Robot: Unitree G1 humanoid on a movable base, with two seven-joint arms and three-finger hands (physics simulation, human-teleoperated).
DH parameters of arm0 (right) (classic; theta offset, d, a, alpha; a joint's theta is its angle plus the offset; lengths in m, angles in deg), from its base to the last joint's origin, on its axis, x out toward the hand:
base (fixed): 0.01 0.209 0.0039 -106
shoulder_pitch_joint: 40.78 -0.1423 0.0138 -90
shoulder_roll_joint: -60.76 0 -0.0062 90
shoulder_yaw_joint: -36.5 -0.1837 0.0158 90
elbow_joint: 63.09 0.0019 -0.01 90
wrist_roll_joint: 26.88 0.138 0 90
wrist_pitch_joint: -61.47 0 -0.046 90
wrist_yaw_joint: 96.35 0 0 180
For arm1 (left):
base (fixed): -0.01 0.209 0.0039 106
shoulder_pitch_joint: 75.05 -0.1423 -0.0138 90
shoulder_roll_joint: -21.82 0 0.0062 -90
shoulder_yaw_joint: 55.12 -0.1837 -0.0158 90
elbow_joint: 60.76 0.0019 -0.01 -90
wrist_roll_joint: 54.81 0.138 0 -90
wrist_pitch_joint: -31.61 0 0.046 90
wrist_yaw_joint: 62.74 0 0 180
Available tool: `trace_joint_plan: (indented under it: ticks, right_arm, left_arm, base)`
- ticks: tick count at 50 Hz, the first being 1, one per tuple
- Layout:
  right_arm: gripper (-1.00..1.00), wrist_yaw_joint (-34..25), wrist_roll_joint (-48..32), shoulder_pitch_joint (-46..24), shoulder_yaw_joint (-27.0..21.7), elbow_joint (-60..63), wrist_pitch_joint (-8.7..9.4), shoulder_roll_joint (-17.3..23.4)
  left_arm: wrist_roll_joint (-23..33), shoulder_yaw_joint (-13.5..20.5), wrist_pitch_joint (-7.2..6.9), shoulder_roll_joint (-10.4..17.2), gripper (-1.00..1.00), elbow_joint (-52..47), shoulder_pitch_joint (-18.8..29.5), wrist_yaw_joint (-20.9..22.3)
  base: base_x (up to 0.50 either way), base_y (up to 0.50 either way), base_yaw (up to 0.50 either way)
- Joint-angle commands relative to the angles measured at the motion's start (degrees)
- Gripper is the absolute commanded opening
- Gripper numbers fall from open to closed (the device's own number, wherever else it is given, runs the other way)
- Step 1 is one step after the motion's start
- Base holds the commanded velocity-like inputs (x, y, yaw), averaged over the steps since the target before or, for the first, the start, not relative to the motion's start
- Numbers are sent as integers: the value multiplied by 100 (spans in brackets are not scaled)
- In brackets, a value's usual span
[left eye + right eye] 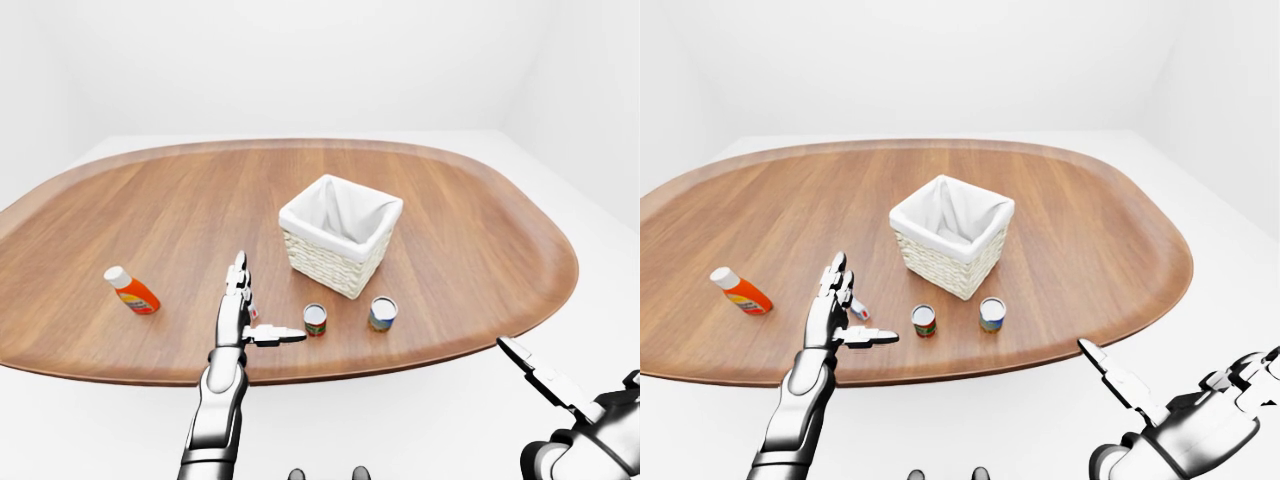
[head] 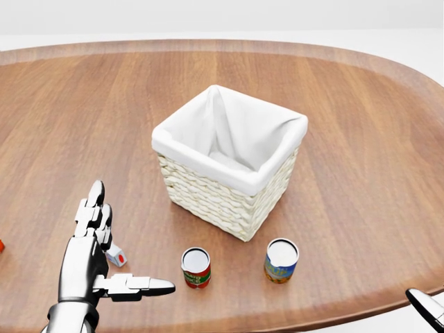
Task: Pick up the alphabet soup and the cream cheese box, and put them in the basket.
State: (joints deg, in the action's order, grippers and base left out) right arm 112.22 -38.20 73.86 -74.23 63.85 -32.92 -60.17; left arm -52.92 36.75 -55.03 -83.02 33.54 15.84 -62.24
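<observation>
While the left hand [image 2: 94, 267] hovers with fingers spread beside the half-hidden cream cheese box [image 2: 116, 257], the alphabet soup [image 2: 196, 267] stands below the basket [image 2: 229, 187]. Off the table [image 2: 361, 139], the right hand [image 1: 1185, 425] is splayed too.

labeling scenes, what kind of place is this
Probably a bare simulated test room, not a real home: blank white walls and floor, one large oval wooden table, with a lined wicker basket and two cans.
</observation>
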Motion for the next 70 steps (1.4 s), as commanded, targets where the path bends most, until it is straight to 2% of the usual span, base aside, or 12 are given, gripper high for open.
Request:
trace_joint_plan:
  ticks: [1, 15, 20, 28, 30, 31, 42, 45, 49, 63, 67, 70]
  right_arm:
    - [100, 6, -49, 23, 17, -3, -61, -10]
    - [100, 31, -116, 29, 36, -39, -61, -9]
    - [100, 45, -124, 34, 40, -68, -61, -6]
    - [100, 50, -125, 43, 47, -38, -61, -11]
    - [100, 47, -144, 53, 62, -40, -61, -13]
    - [100, 53, -143, 48, 57, -67, -61, -6]
    - [100, 48, -138, 39, 47, -19, -61, -12]
    - [100, 51, -139, 39, 45, -6, -61, -12]
    - [100, 74, -147, 26, 38, -90, -61, 5]
    - [100, 109, -153, -4, -8, -69, -61, -3]
    - [100, 115, -172, 7, 8, -23, -61, -16]
    - [100, 143, -182, -4, -4, -94, -61, -3]
  left_arm:
    - [-4, 1, 30, 4, 100, 51, 19, 2]
    - [-19, 6, 24, -2, 100, 2, 1, -3]
    - [-76, 37, -56, -2, 100, -74, -4, -7]
    - [-64, 151, -1, 5, 100, 32, 86, -253]
    - [-279, 223, -176, 27, 100, -88, 82, -196]
    - [-273, 226, -86, 42, 100, 42, 125, -201]
    - [-143, 180, -11, 56, 100, 84, 131, -313]
    - [-187, 203, -105, 56, 100, -29, 110, -314]
    - [-150, 216, -38, 60, 100, 67, 144, -377]
    - [-150, 201, -127, 63, 100, 24, 135, -396]
    - [-172, 212, -11, 71, 100, 178, 178, -367]
    - [-206, 229, -131, 69, 100, -5, 126, -365]
  base:
    - [28, 0, 0]
    - [28, 0, 0]
    - [29, 0, 0]
    - [28, 0, 0]
    - [28, 0, 0]
    - [28, 0, 0]
    - [27, 0, 0]
    - [27, 0, 0]
    - [27, 0, 0]
    - [21, 1, 0]
    - [14, 1, 0]
    - [12, 1, 0]
